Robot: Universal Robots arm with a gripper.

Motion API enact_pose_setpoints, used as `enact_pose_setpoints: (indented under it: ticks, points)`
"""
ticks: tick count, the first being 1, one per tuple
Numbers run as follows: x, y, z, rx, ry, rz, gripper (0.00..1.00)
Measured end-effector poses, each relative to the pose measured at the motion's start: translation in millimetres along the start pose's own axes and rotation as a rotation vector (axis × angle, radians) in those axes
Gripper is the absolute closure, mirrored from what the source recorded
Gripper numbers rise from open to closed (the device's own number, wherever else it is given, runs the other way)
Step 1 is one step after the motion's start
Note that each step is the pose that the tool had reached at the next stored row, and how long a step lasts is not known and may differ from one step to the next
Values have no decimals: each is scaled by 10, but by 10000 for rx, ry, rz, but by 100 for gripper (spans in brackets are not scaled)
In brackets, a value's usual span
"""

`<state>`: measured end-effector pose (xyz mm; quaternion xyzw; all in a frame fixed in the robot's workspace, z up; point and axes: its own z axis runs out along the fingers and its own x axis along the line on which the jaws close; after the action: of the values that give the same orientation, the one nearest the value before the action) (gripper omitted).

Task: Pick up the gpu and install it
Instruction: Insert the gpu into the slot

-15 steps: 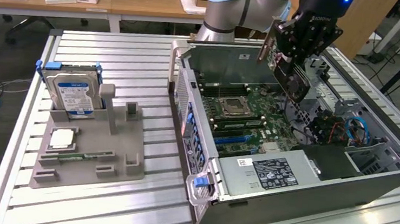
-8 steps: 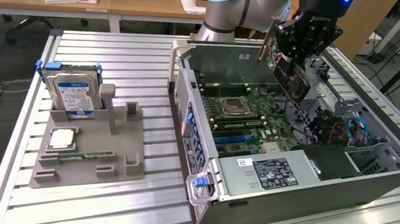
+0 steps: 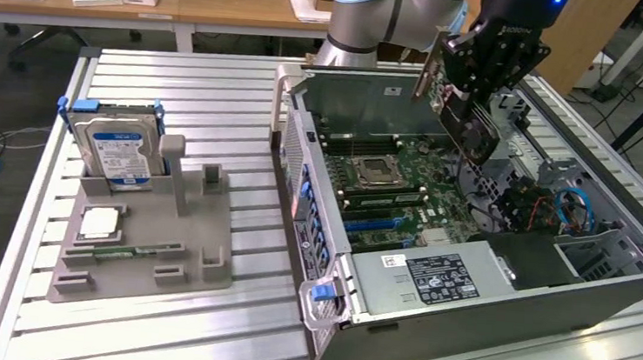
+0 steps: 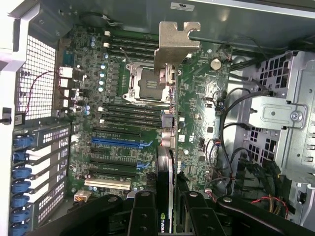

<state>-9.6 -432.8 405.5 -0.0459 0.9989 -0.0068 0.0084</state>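
Exterior view puts the black two-fingered gripper (image 3: 475, 89) at one o'clock, over the open grey metal computer case (image 3: 519, 315). Its jaws are drawn in narrow and clamp the gpu (image 3: 474, 132), a thin flat green circuit card with a black cooler and a silver end bracket. The card hangs in the air, clear of the green motherboard (image 3: 415, 175). Its long axis runs roughly level above the board, with the bracket at one end. The long blue expansion slot (image 3: 379, 226) lies at about seven o'clock from the card. By my reading the card stands crosswise to that slot, not along it.
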Motion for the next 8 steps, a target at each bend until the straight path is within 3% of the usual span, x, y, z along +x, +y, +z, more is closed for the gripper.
enact_pose_setpoints:
  ticks: [8]
  points:
    - [0,0,0,-2,-2,-99,74]
